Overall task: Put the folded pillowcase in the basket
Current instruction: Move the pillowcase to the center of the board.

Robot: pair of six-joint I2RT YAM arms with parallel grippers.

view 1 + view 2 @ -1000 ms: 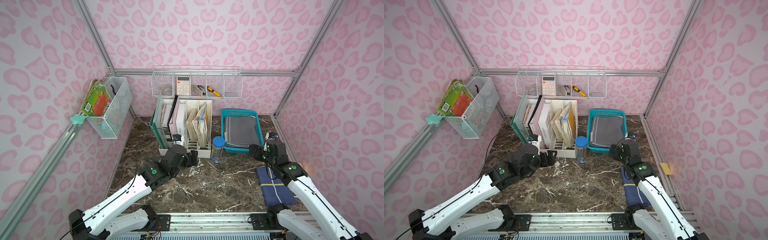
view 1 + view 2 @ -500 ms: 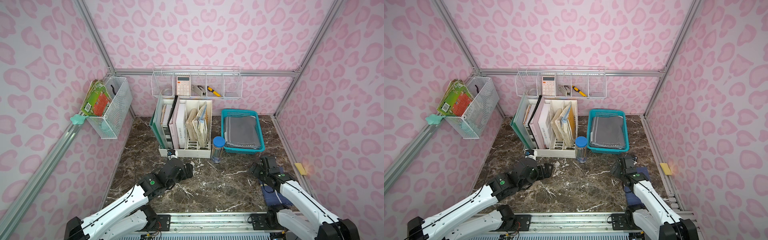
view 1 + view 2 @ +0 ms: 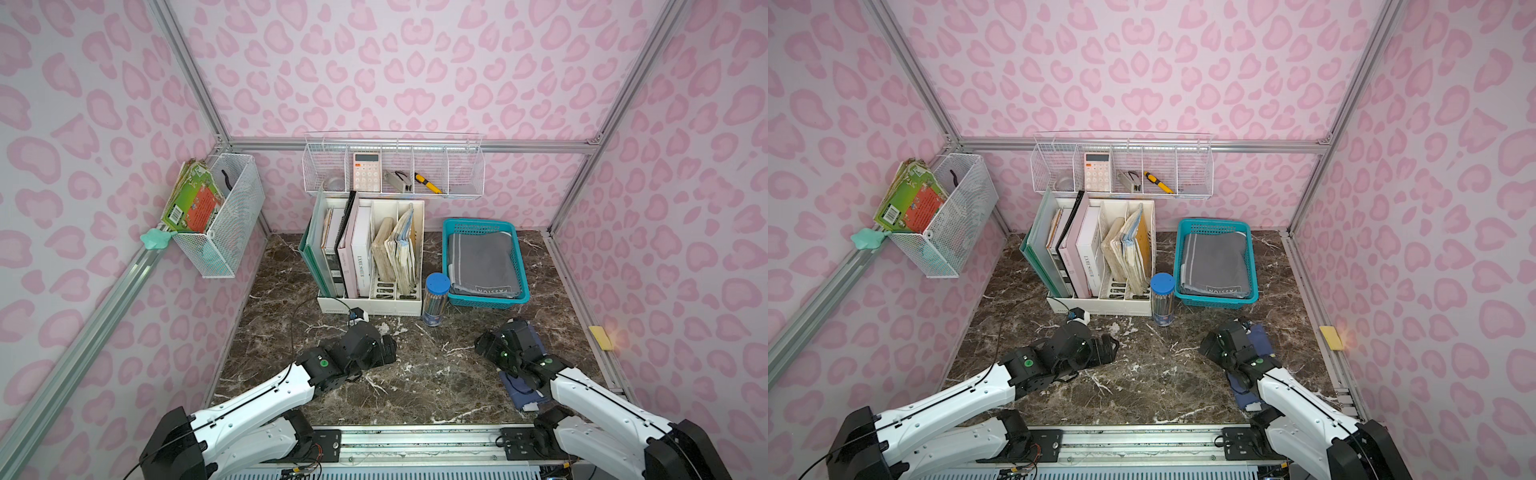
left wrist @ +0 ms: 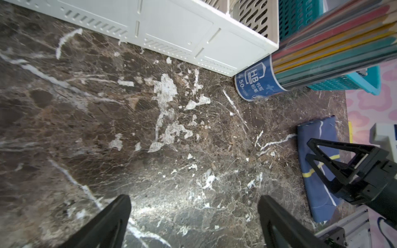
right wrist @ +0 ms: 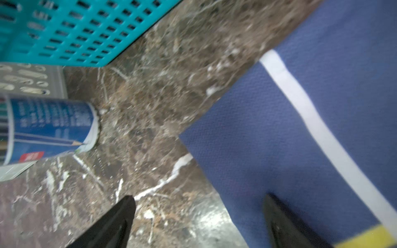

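Since the grey folded cloth (image 3: 484, 262) lies flat in the basket (image 3: 486, 302) near the surface's (image 3: 436, 374) far right corner and the left tool (image 4: 194, 198) and right tool (image 5: 198, 197) both gape empty, moving in should allow grasping the blue folded pillowcase (image 5: 279, 128) beneath the right one.

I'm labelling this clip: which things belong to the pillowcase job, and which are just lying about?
Job: basket; blue folded pillowcase on the table; left gripper, right gripper, both open.
Lying about: gray folded cloth inside the basket; pencil tub; file organizer; calculator.
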